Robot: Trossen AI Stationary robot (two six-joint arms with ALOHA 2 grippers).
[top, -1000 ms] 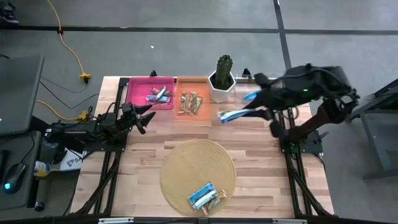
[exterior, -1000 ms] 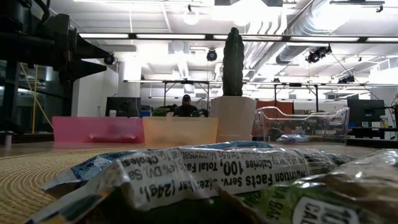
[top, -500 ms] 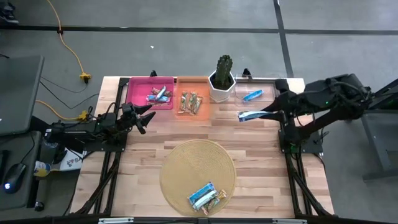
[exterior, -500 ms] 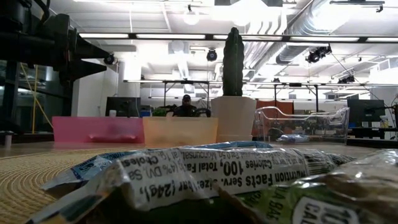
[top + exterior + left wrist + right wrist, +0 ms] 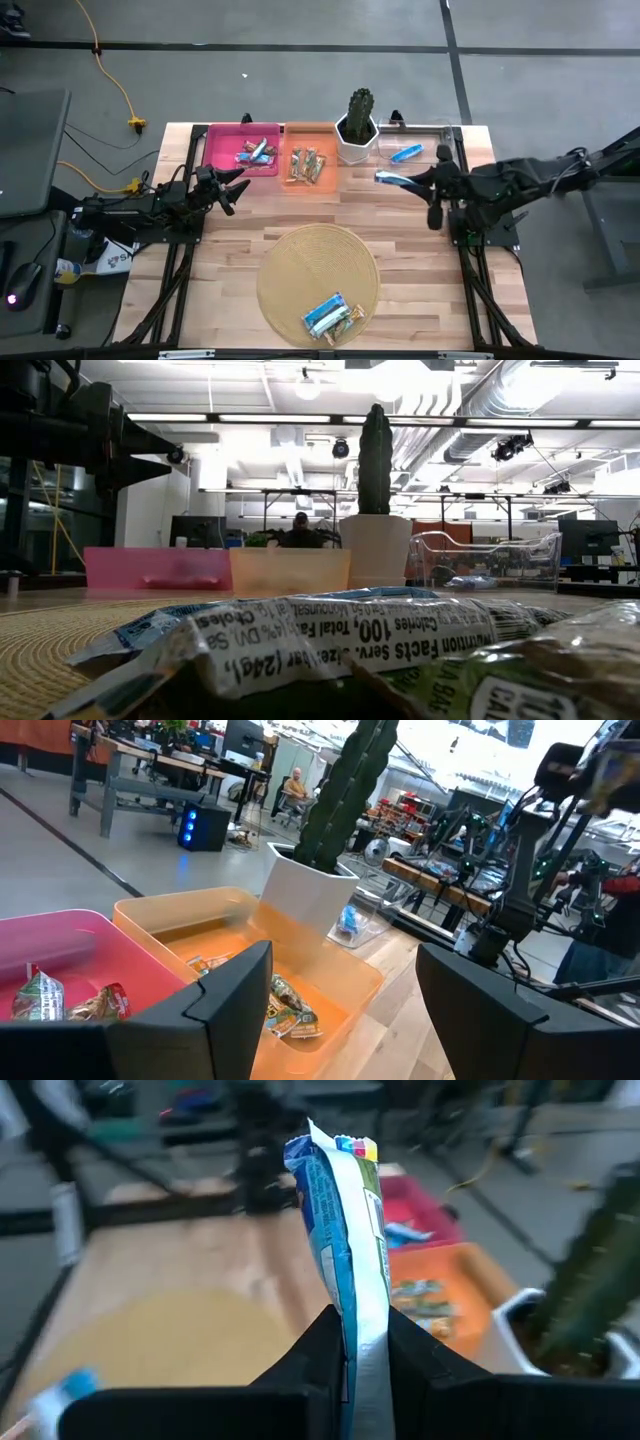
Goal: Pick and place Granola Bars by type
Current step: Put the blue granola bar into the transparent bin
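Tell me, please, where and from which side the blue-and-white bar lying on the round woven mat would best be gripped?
Probably from straight above, with the claw closing across the narrow width at mid-length. The blue-and-white bar lies flat and diagonal on the woven mat, so its long edges are exposed. A brown bar sits tight against one side, so the fingers need care there. The left claw is open and unladen.

**Open centre, crowded far edge**

Bare wooden worktop [image 5: 420, 250] lies open between the round woven mat [image 5: 318, 280] and the far row of containers. That row stands packed: pink plastic tray [image 5: 222, 148], orange plastic tray [image 5: 328, 152], tall green cactus in its white pot [image 5: 358, 125], clear plastic tray [image 5: 448, 135]. The right end effector [image 5: 410, 181], clamped on a blue-and-white wrapped bar [image 5: 392, 179], hangs just beside the pot.
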